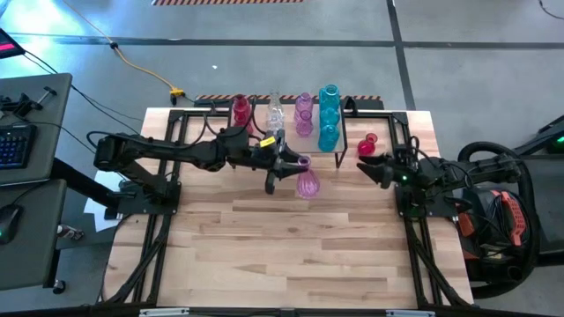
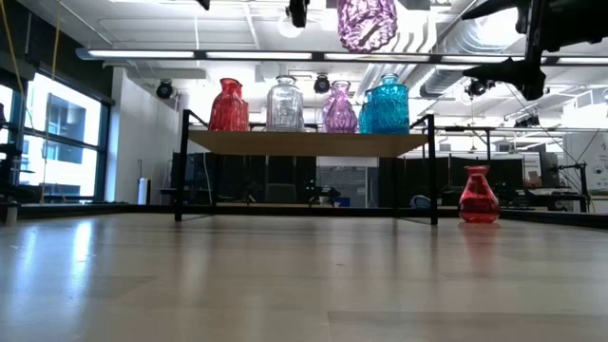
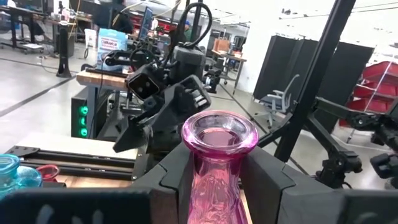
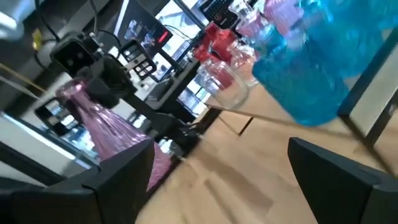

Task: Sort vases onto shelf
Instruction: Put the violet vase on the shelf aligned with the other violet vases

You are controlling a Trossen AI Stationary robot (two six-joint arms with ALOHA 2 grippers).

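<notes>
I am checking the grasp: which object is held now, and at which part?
The left gripper holds the pink-purple vase by its neck, just under the rim, lifted clear of the table. The right gripper is open and empty.

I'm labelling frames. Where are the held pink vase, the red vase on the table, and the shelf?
held pink vase (image 1: 307, 183), high view, its body.
red vase on the table (image 2: 478, 197), low view, its belly.
shelf (image 2: 304, 142), low view, front edge.

Yellow cable (image 1: 141, 69) on grey floor, keyboard (image 1: 15, 143) and mouse (image 1: 8, 222) on side desk (image 1: 40, 97).
</notes>
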